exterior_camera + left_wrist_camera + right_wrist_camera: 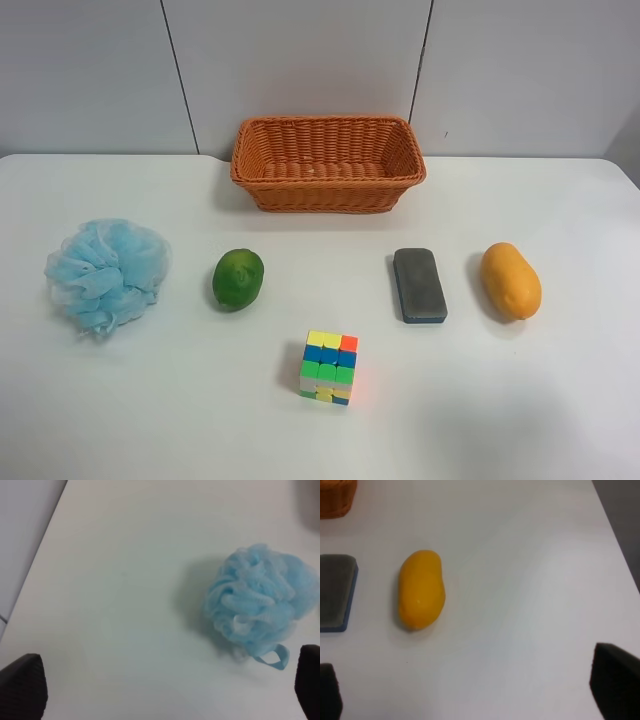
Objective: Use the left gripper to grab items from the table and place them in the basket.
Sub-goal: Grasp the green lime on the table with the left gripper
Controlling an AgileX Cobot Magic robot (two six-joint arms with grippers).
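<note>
The wicker basket point(328, 162) stands at the back middle of the white table point(150, 400). In front of it lie the blue pouf point(107, 272), the lime point(238, 279), the puzzle cube point(329, 367), the grey eraser block point(419, 284) and the mango point(511, 280). No arm shows in the exterior high view. The left gripper point(165, 690) is open above the table, with the pouf point(260, 605) ahead of it, nearer one fingertip point(310, 680). The right gripper point(470, 690) is open, with the mango point(420, 589) and the eraser point(336, 592) ahead of it.
A grey panelled wall point(300, 60) stands behind the table. The table's edge shows in the left wrist view point(35, 560) and in the right wrist view point(615, 535). A corner of the basket point(335, 497) shows in the right wrist view.
</note>
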